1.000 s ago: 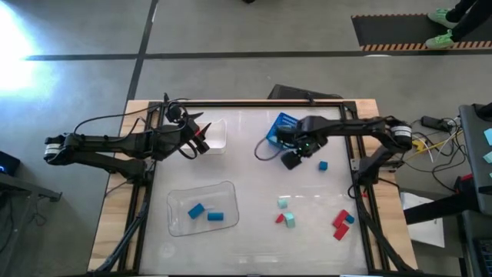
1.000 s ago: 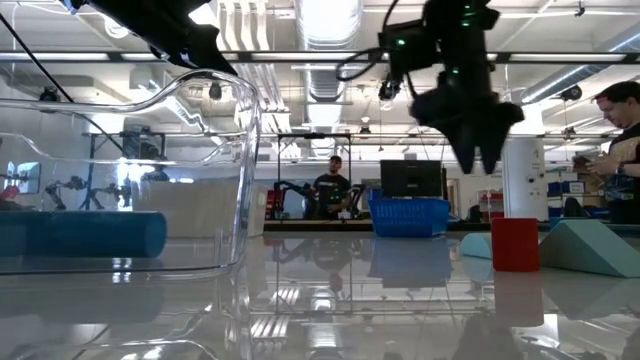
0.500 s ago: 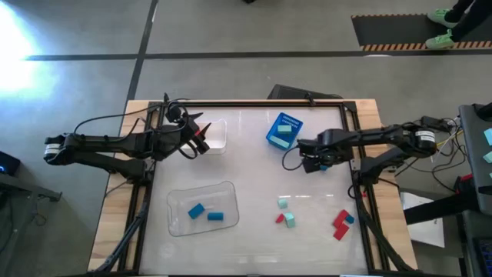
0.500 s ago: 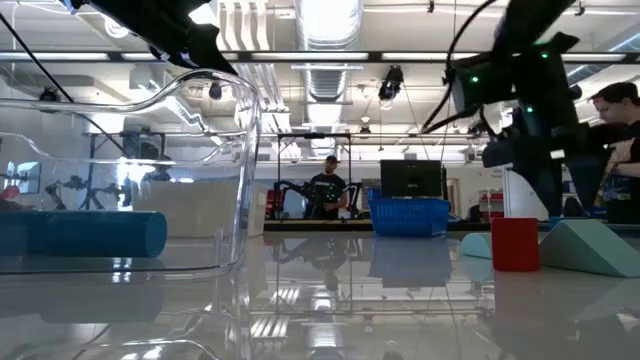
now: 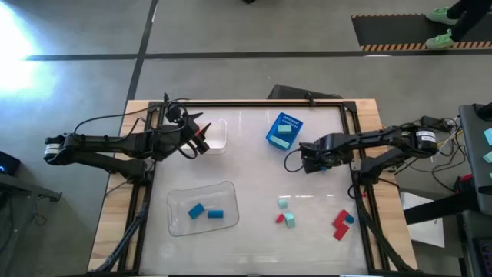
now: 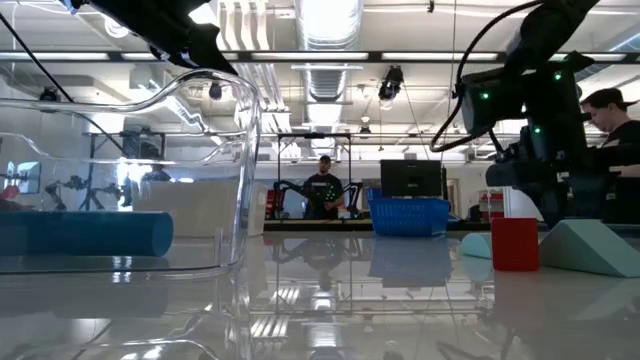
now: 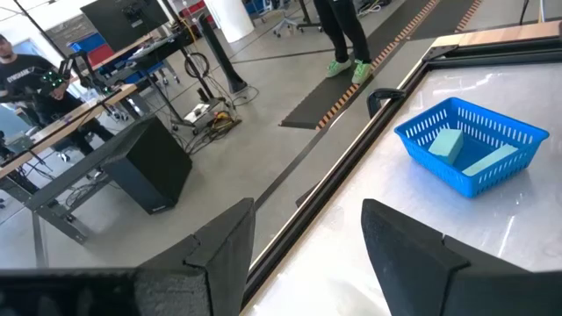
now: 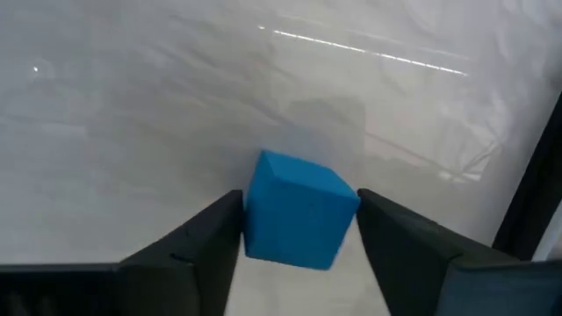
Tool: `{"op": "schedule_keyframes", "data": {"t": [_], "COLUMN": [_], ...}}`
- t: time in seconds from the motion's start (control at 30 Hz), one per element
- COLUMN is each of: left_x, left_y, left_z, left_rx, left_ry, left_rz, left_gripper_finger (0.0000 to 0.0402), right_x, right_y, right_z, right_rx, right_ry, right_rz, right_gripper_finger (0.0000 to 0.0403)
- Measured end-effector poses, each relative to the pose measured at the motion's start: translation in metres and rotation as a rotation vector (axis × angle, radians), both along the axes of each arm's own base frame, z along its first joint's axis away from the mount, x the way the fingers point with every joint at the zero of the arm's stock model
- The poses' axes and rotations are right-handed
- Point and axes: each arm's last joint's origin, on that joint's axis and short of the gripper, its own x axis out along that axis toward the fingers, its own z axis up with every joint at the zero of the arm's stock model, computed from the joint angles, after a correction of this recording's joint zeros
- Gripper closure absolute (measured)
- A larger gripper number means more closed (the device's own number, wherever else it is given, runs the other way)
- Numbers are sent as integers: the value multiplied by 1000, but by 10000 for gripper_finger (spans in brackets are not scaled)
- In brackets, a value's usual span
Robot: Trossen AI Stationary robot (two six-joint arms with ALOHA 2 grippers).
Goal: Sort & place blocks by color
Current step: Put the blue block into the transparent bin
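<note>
Right claw (image 8: pixel 299 230) low over surface (image 5: pixel 254 177) near right edge, fingers apart, straddling small medium-blue cube block (image 8: pixel 300 209). Block sits squarely between fingertips, neither pad clearly touching. No long axis, so closing line matters little. Left claw (image 5: pixel 201 138) waits near rear-left corner beside white bin (image 5: pixel 217 132), fingers apart, far from block. Right arm plainly nearer.

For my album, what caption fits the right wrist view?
Right gripper straddling a blue block on the white table, one finger on either side.
</note>
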Motion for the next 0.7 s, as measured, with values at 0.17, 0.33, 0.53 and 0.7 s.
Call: {"op": "schedule_keyframes", "data": {"t": [0.17, 0.33, 0.53, 0.7], "left_x": [0, 0, 0, 3], "left_y": [0, 0, 0, -5], "left_z": [0, 0, 1, 7], "left_rx": [0, 0, -2, -8], "left_ry": [0, -3, -15, -87], "left_rz": [0, 0, 1, -32], "left_gripper_finger": [207, 207, 207, 207], "right_x": [1, 3, 16, 31], "right_y": [-1, -1, -3, 1], "right_z": [1, 3, 22, 46], "right_rx": [-14, -19, -91, -260], "right_ry": [-8, -17, -90, -205], "right_rz": [5, 39, 130, 297], "right_gripper_finger": [272, 281, 281, 272]}}
